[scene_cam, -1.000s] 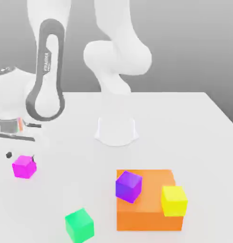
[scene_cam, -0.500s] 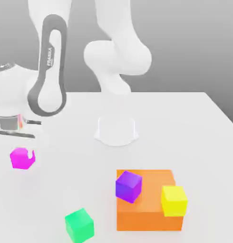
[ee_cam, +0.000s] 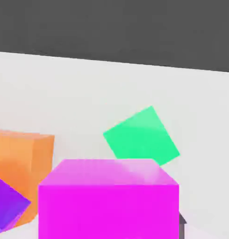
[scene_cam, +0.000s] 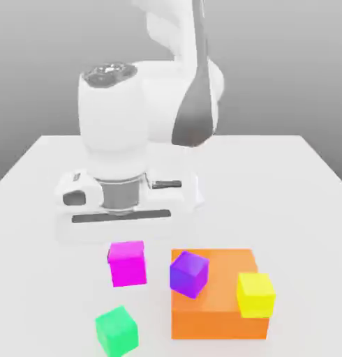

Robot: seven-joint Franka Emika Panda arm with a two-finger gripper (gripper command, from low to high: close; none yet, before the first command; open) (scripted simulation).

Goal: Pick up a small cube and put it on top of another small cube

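The small magenta cube [scene_cam: 128, 263] hangs right under the arm's hand, and my gripper [scene_cam: 127, 247] is shut on it. It sits to the left of the orange block in the exterior view, above and behind the green cube [scene_cam: 117, 330]. In the hand view the magenta cube [ee_cam: 109, 200] is close up, with the green cube [ee_cam: 141, 135] beyond it. A purple cube [scene_cam: 188, 273] sits on top of the orange block, at its left edge. A yellow cube [scene_cam: 255, 294] stands at the block's front right.
The big orange block [scene_cam: 219, 310] lies at the front of the white table [scene_cam: 292, 188], right of the held cube. The robot's base stands at the back middle, behind the hand. Open table stretches to the exterior view's left and right.
The gripper closed on the magenta cube at the exterior view's left. The arm then swung right with it, to just left of the orange block.
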